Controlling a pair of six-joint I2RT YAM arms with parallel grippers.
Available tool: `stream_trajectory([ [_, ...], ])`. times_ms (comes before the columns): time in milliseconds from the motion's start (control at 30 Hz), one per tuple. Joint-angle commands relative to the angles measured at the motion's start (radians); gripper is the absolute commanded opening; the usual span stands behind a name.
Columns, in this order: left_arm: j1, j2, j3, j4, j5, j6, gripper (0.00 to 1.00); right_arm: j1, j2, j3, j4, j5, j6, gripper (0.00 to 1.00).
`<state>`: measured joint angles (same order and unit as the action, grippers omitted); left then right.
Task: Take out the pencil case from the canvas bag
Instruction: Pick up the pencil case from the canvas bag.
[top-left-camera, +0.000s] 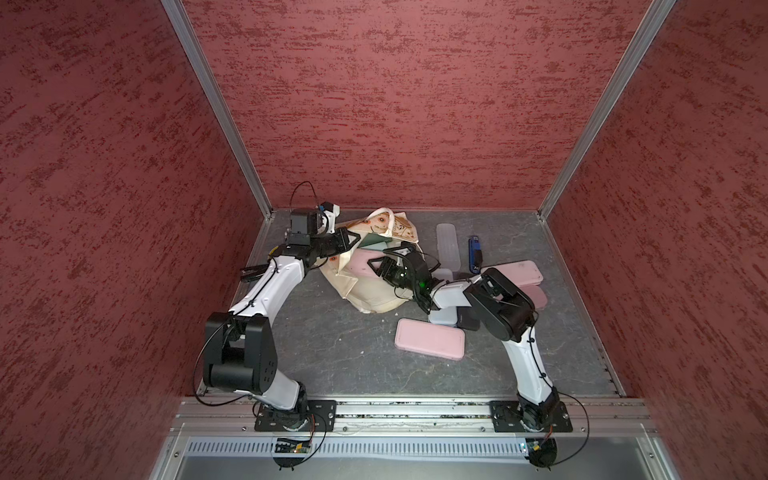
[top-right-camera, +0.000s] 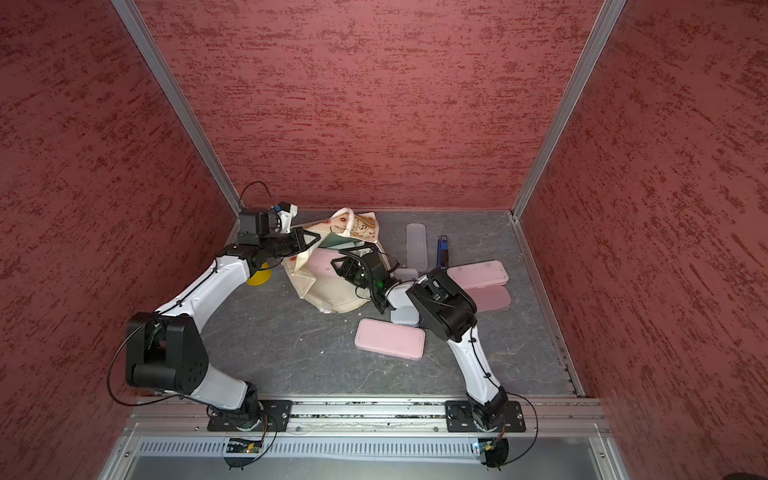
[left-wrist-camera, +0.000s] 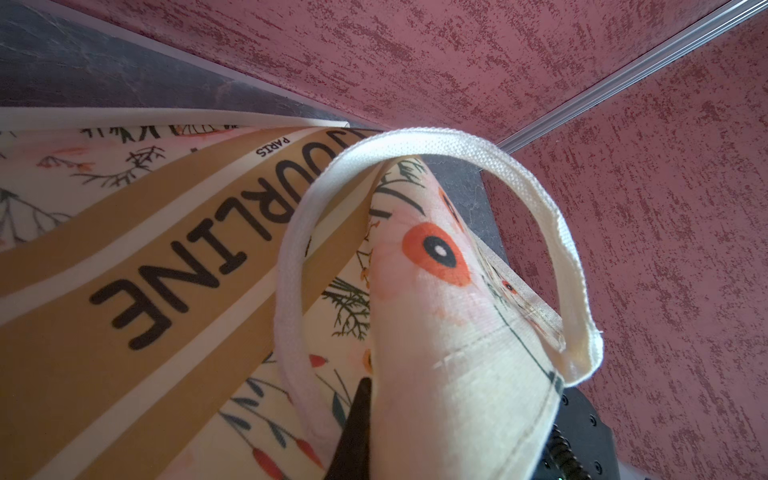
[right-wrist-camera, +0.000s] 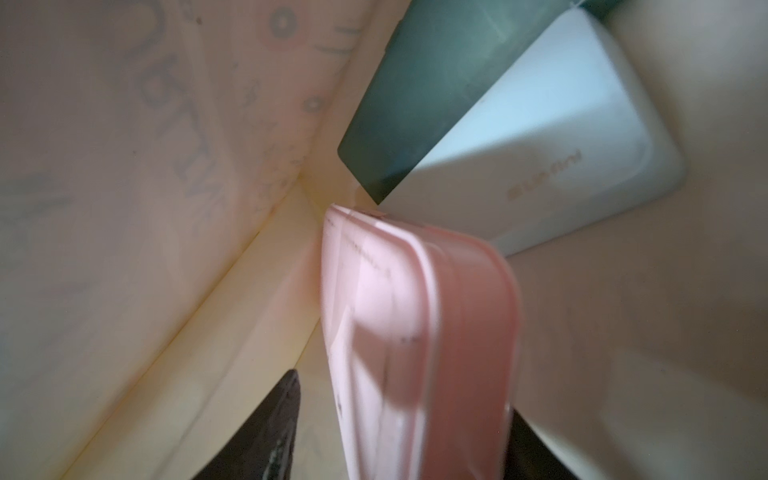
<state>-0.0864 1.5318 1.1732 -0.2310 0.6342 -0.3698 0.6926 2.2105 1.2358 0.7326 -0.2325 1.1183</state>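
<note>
The canvas bag (top-left-camera: 370, 293) (top-right-camera: 328, 293) lies near the back of the table with its mouth held open. My left gripper (top-left-camera: 353, 239) (top-right-camera: 313, 239) is shut on the bag's rim beside a white handle (left-wrist-camera: 540, 208). In the left wrist view one black finger (left-wrist-camera: 357, 424) shows against the printed cloth (left-wrist-camera: 166, 249). My right gripper (top-left-camera: 380, 257) (top-right-camera: 345, 255) (right-wrist-camera: 405, 399) is inside the bag's mouth, open, with a pink pencil case (top-left-camera: 359, 266) (right-wrist-camera: 415, 332) between its jaws. A gap shows beside one finger (right-wrist-camera: 274, 415). A dark green case (right-wrist-camera: 415, 83) and a white case (right-wrist-camera: 540, 145) lie deeper inside.
Outside the bag lie a pink case (top-left-camera: 430, 338) at the front, other pink cases (top-left-camera: 519, 272) at the right, a translucent case (top-left-camera: 448, 245), a blue item (top-left-camera: 475, 253) and a pale case (top-left-camera: 444, 316) under my right arm. A yellow object (top-right-camera: 259, 277) sits under my left arm. Red walls enclose three sides.
</note>
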Motion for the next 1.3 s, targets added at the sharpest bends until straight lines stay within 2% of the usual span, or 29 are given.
stream_trajectory([
  [0,0.001,-0.007,0.008,-0.013,0.015,-0.008,0.00,-0.013,-0.047,-0.006,0.085,-0.013,0.051,0.63],
  [300,0.003,-0.008,0.008,-0.014,0.010,-0.005,0.00,-0.012,-0.058,-0.012,0.106,-0.029,0.078,0.50],
  [567,0.009,-0.013,0.009,-0.016,0.004,-0.003,0.00,-0.007,-0.150,-0.079,0.071,-0.019,0.078,0.38],
  [900,0.022,-0.032,0.006,-0.013,-0.002,-0.003,0.00,0.063,-0.353,-0.259,0.045,0.136,0.021,0.28],
  [1267,0.030,-0.039,0.005,-0.018,-0.014,0.003,0.00,0.147,-0.510,-0.334,-0.022,0.271,-0.137,0.21],
])
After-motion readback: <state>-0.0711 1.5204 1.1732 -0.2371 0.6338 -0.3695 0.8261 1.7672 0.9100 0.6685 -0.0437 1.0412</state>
